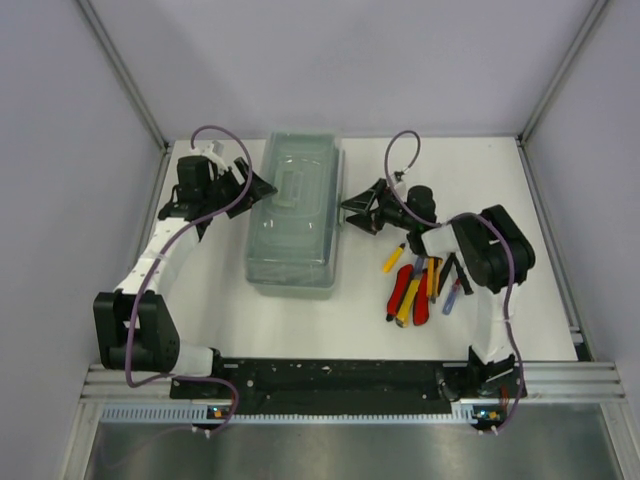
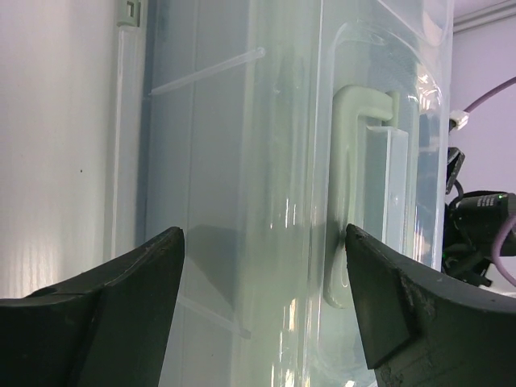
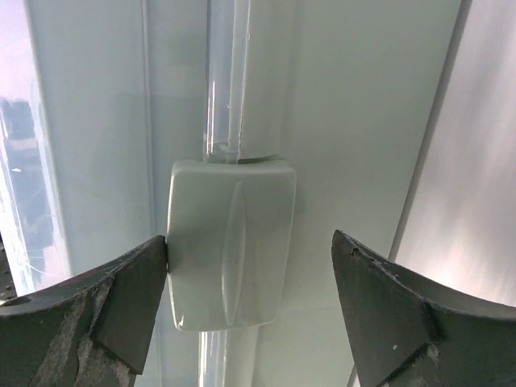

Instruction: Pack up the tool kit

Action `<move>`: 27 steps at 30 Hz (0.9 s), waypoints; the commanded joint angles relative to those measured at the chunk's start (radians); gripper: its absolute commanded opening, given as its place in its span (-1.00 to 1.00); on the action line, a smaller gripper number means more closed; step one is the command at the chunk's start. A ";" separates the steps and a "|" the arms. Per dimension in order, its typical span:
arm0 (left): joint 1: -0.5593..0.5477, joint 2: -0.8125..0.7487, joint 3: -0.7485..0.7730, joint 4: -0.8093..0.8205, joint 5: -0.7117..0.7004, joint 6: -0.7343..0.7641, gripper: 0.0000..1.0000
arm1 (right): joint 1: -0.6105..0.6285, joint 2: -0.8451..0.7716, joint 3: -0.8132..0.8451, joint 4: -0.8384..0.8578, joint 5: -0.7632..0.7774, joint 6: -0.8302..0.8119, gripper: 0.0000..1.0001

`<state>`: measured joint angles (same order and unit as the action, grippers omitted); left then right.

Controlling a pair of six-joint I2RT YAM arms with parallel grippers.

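The white table (image 1: 300, 330) carries everything. On it, between my two arms, lies the grey-green toolbox (image 1: 295, 225), shut under its clear lid, its long side running away from my bases. Only the top view shows the box whole. Only that view shows the loose tools (image 1: 420, 285) as well. They lie in a small heap on the table to the right of the box, beside my right arm: red-handled pliers (image 1: 405, 297), a yellow-handled screwdriver (image 1: 394, 259), and dark pieces too small for me to sort out.

My left end effector (image 1: 252, 186) sits at the box's left wall, towards the far end. Its wrist view adds what the top view cannot. The jaws are spread wide and hold the box by its upper left edge, facing the translucent side, and the pale carrying handle (image 2: 348, 201) shows through the plastic.

My right end effector (image 1: 356, 212) is at the right wall. Its wrist view alone shows the pale latch (image 3: 230, 242) between the jaws. They stand wide and released: one fingertip (image 3: 129, 298) looks to rest against the latch's edge, and the other stands clear of it.
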<state>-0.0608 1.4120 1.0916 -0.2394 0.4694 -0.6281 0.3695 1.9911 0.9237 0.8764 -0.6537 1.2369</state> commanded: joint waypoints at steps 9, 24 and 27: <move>-0.070 0.074 -0.030 -0.100 0.190 0.025 0.66 | 0.088 0.156 0.058 0.644 -0.144 0.291 0.66; -0.135 0.142 0.011 -0.124 0.204 0.071 0.59 | 0.135 0.072 0.113 0.284 -0.161 0.083 -0.40; -0.142 0.148 0.019 -0.147 0.180 0.083 0.59 | 0.135 0.032 0.106 0.179 -0.123 0.018 -0.46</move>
<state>-0.0689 1.4719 1.1435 -0.2173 0.4946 -0.5255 0.3729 2.1254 0.9653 1.1393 -0.7494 1.4303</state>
